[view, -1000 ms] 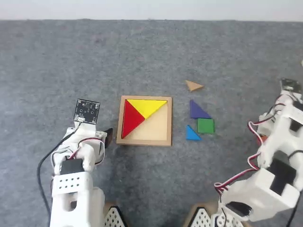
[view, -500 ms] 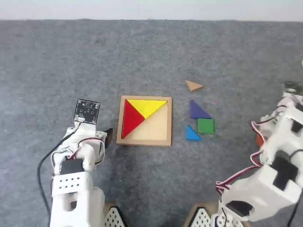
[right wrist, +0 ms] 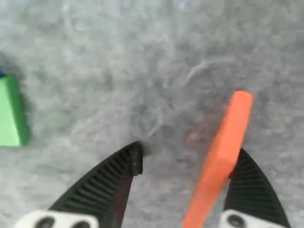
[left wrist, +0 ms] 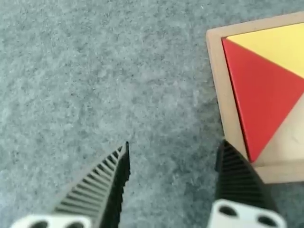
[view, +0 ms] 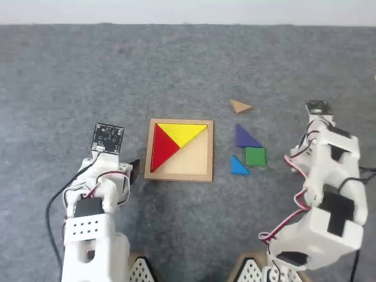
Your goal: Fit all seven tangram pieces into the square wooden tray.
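Note:
The square wooden tray lies mid-table with a yellow triangle and a red triangle in it. To its right lie a tan triangle, a purple triangle, a green square and a blue triangle. My left gripper is open just off the tray's near left corner, with nothing in it. My right gripper is open over the carpet. An orange piece stands on edge against one of its fingers, and the green square lies off to the side.
Grey carpet covers the table. The right arm stands right of the loose pieces. The left arm stands near the tray's left side. Half of the tray floor is bare wood.
The right arm has swung left toward the loose pieces, and the orange piece beside it is now hidden under it in the high view. The left arm has stayed still.

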{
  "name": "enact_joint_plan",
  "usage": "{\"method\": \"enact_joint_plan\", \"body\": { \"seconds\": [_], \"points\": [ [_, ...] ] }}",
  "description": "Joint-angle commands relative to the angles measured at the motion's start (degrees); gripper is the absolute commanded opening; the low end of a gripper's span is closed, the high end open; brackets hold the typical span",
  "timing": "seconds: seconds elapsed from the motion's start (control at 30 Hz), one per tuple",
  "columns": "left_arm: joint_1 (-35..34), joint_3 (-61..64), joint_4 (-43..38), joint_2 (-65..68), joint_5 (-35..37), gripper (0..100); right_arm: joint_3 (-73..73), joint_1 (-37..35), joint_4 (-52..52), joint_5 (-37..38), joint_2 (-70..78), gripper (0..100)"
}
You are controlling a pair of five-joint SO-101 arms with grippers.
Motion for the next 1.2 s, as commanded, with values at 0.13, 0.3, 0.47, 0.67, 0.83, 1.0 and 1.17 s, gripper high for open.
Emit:
{"method": "enact_joint_plan", "body": {
  "seconds": [0.13,0.3,0.47,0.67,0.83,1.0,1.17],
  "points": [
    [-0.18,-0.31,-1.41,-0.88,-0.62,28,4.75,-5.32,-0.75,0.7,-8.84,27.8],
    [-0.18,-0.31,-1.41,-0.79,-0.62,28,5.54,-3.12,-0.84,-1.14,-12.62,27.8],
    [-0.18,-0.31,-1.41,-0.79,-0.62,28,5.71,-0.57,-2.33,-3.69,-11.3,27.8],
    [-0.18,-0.31,-1.41,-0.79,-0.62,28,5.36,0.57,-5.05,-3.78,-5.05,27.8],
    [-0.18,-0.31,-1.41,-0.79,-0.62,28,4.48,0.4,-4.62,-3.87,-4.09,27.7],
    [-0.18,-0.31,-1.41,-0.79,-0.62,28,4.22,0.4,-3.91,-3.78,-3.91,26.5],
    [-0.18,-0.31,-1.41,-0.79,-0.62,28,4.22,0.31,-4.0,-3.78,-3.82,7.5]
  ]
}}
